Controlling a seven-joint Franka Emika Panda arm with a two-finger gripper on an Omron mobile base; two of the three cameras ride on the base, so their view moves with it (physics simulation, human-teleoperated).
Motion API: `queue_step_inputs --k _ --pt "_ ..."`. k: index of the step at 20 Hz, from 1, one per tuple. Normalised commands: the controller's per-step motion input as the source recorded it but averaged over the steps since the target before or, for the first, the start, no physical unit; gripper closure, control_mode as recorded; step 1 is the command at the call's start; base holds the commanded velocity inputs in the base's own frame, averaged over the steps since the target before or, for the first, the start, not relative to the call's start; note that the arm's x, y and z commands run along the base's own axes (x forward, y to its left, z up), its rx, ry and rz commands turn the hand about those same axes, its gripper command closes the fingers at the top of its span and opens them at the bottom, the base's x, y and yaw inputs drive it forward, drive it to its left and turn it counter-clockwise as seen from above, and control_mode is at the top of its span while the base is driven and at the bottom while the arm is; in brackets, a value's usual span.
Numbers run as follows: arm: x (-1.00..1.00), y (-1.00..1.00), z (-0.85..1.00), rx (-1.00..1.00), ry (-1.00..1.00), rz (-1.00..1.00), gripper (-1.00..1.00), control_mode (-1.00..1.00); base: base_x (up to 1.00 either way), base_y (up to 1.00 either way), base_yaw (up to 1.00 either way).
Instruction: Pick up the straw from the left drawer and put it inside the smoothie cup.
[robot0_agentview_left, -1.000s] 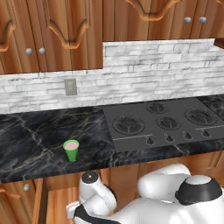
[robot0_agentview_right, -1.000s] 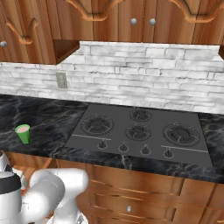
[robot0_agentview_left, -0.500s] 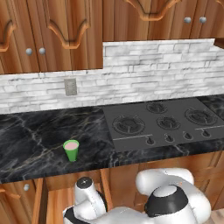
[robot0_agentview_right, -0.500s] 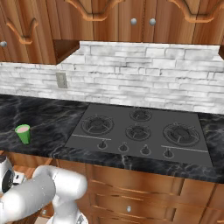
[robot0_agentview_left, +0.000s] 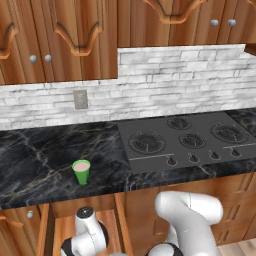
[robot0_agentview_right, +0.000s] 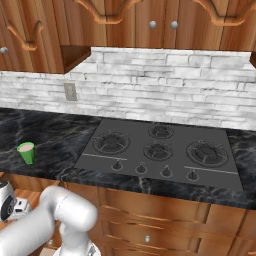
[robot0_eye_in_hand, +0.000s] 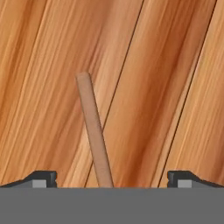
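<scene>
Beneath the gripper (robot0_eye_in_hand: 112, 181) spreads the left drawer's (robot0_eye_in_hand: 166, 87) wood-grain floor. High above and beyond it, on the black counter (robot0_agentview_left: 40, 160), stands the smoothie cup (robot0_agentview_left: 81, 172). Between its wide-apart fingertips (robot0_eye_in_hand: 41, 178), touching neither, lies the straw (robot0_eye_in_hand: 94, 129), running straight ahead.

Counter (robot0_agentview_left: 45, 160) was glossy black veined marble. Wall (robot0_agentview_left: 175, 75) behind was rough pale stone brick. Cabinets (robot0_agentview_right: 165, 215) were varnished wood, metal knobs. Straw (robot0_eye_in_hand: 94, 131), mid-frame, looked matt tan; drawer floor (robot0_eye_in_hand: 175, 87) was streaked wood-grain.
</scene>
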Motion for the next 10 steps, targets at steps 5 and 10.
queue_step_inputs --k 5,10 --pt "0.09 0.38 -0.54 -0.03 0.02 0.03 -1.00 -1.00 0.00 0.00 0.00" --pt "0.02 0.36 -0.66 -0.04 0.00 0.01 1.00 -1.00 0.00 0.00 0.00"
